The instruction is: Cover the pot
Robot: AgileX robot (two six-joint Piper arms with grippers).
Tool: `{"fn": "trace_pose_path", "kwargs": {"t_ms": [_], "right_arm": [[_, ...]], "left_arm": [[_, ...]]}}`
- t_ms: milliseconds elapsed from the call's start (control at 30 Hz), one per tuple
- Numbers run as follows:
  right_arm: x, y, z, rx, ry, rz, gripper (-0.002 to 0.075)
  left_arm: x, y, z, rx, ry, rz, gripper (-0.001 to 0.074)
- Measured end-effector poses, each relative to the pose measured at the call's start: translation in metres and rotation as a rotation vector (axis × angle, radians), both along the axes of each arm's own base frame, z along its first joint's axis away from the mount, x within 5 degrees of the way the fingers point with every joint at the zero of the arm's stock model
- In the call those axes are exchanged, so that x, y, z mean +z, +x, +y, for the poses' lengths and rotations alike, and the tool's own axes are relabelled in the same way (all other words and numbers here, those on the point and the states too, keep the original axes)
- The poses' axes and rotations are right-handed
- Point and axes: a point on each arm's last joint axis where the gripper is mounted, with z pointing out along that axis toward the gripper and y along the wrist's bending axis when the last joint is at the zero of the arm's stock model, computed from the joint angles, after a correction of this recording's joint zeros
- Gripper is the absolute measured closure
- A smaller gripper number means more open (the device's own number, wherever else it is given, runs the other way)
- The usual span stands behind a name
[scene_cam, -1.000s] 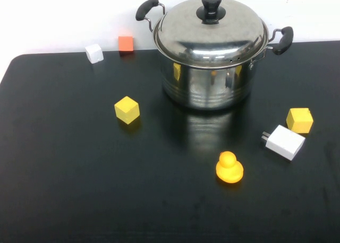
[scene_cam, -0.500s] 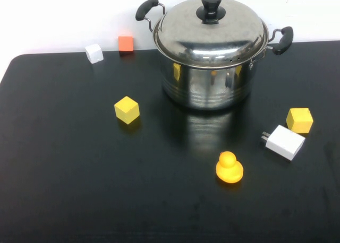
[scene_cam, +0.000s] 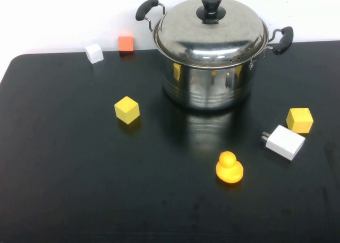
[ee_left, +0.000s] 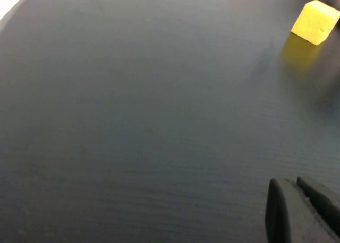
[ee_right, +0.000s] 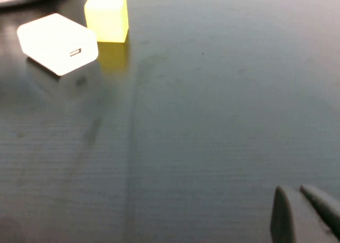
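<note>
The large steel pot (scene_cam: 204,89) stands at the back of the black table, right of centre, with two black side handles. The domed steel lid (scene_cam: 212,33) with a black knob (scene_cam: 211,7) sits on top of it. Neither arm shows in the high view. My left gripper (ee_left: 297,192) shows only in the left wrist view, shut and empty, low over bare table, a yellow cube (ee_left: 315,22) beyond it. My right gripper (ee_right: 300,198) shows only in the right wrist view, shut and empty, over bare table.
On the table lie a yellow cube (scene_cam: 127,110), a second yellow cube (scene_cam: 299,120), a white charger (scene_cam: 285,142), an orange duck-shaped toy (scene_cam: 229,167), a white cube (scene_cam: 94,53) and an orange cube (scene_cam: 125,43). The charger (ee_right: 57,43) and cube (ee_right: 107,17) show in the right wrist view.
</note>
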Motion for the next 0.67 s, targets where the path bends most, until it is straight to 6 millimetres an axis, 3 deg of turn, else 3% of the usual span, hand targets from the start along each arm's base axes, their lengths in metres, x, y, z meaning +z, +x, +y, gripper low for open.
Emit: {"fn": "trace_pose_path", "kwargs": {"t_ms": [667], "right_arm": [[0.0,0.0,0.0,0.0,0.0,0.0,0.0728]], "left_arm": [[0.0001,0.0,0.0,-0.004,0.013,-0.003,0.0736]]}}
